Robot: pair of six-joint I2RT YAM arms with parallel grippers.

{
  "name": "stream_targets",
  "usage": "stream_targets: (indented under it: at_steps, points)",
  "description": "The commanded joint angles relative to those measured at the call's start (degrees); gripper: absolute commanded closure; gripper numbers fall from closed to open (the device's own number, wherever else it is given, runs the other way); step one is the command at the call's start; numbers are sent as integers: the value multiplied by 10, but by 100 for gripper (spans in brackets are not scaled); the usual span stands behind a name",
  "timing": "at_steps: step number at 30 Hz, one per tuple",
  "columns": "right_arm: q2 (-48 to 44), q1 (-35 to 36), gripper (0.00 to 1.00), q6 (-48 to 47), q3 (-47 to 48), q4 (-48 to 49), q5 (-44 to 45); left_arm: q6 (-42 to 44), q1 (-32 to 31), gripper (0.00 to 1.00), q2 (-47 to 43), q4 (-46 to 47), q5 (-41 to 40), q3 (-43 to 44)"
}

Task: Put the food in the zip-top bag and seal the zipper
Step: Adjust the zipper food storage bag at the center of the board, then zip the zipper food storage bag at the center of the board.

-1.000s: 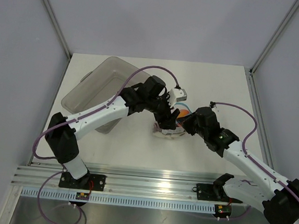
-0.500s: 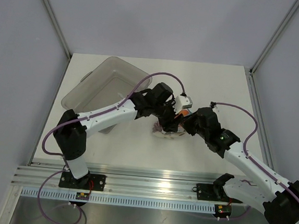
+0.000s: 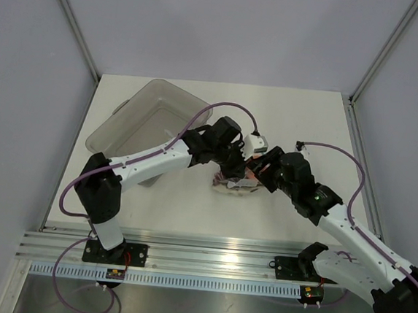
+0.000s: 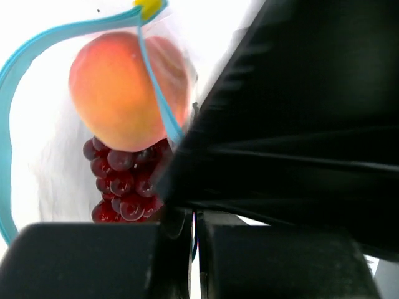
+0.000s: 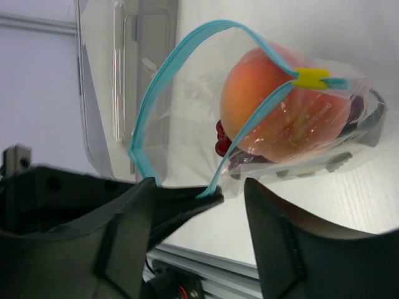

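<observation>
One white table (image 3: 307, 121) carries everything. At its back left lies a grey see-through tray (image 3: 135, 117), set askew, with nothing showing in it.

Both arms reach to the middle of the table and meet over the bag (image 5: 352, 84), which lies on its side between them. The left gripper (image 4: 193, 218) has its jaws pressed together. From the right wrist view it appears to pinch the bag by the corner where the zipper ends, probably to anchor that end so the bag cannot slide during sealing. The right gripper (image 5: 206, 218) has its jaws well apart with nothing between them. It sits just short of that same corner, beside the left one, and touches no plastic that I can see.

Both pieces of food are inside the bag. The peach (image 5: 268, 106) fills most of it and presses against the plastic near the mouth. The grapes (image 4: 124, 180) sit behind and below the peach, deeper in.

The zipper (image 5: 168, 75) is not sealed, and its two blue strips bow apart into an open loop. They join only at the yellow slider (image 5: 312, 78), at the end farthest from the grippers, right over the peach. In my judgement the loading is done and only the closing of the mouth remains.
</observation>
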Motion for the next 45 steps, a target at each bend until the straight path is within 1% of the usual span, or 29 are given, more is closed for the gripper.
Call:
stream_targets:
  at_steps: [1, 3, 4, 6, 7, 8, 9, 10, 12, 13, 14, 15, 16, 18, 21, 24, 27, 33, 37, 42, 45]
  points:
    - [-44, 5, 31, -97, 14, -36, 14, 10, -1, 100, -18, 21, 6, -22]
    - [-63, 5, 28, -136, 32, -72, 26, 6, -1, 100, -26, 26, 6, -31]
    - [-69, 5, 27, -184, 43, -79, 32, 5, -1, 100, -29, 27, 6, -39]
    - [-80, 5, 26, -238, 54, -91, 31, -1, -1, 100, -38, 38, 8, -52]
    - [-84, 5, 24, -283, 64, -98, 37, -2, -1, 100, -47, 44, 5, -65]
    - [-90, 4, 22, -303, 67, -104, 45, -5, -1, 100, -52, 46, 2, -70]
    - [-95, 5, 23, -320, 66, -109, 57, -6, -1, 100, -56, 48, -3, -74]
    - [-101, 5, 25, -372, 55, -102, 60, -6, -1, 100, -63, 48, -4, -78]
    - [-134, 5, 23, -411, 39, -79, 59, -6, -1, 100, -70, 45, -10, -87]
    - [-148, 5, 23, -444, 12, -65, 46, -6, -2, 100, -74, 44, -14, -91]
    - [-179, 4, 23, -457, -1, -52, 46, -6, -2, 100, -82, 44, -17, -95]
    - [-195, 5, 28, -467, -11, -37, 46, -6, -1, 100, -88, 44, -21, -99]
    - [-210, 5, 29, -482, -31, -31, 43, -7, -1, 100, -91, 44, -22, -100]
    - [-243, 5, 31, -506, -41, -34, 13, -8, -1, 100, -102, 44, -22, -104]
    - [-243, 5, 32, -502, -43, -69, 10, -10, -1, 100, -104, 44, -20, -103]
    - [-231, 5, 37, -498, -48, -82, 3, -9, -1, 100, -104, 42, -20, -100]
    - [-225, 5, 38, -491, -60, -61, -29, -10, -1, 100, -108, 41, -23, -102]
    - [-193, 5, 39, -460, -85, -22, -35, -8, 1, 100, -124, 36, -32, -103]
    - [-176, 6, 39, -459, -98, -1, -22, -2, 1, 100, -131, 26, -31, -100]
    - [-166, 6, 44, -479, -109, 22, -4, -1, 1, 100, -139, 19, -23, -99]
    - [-169, 5, 56, -504, -113, 37, -7, -2, 1, 100, -139, 15, -17, -100]
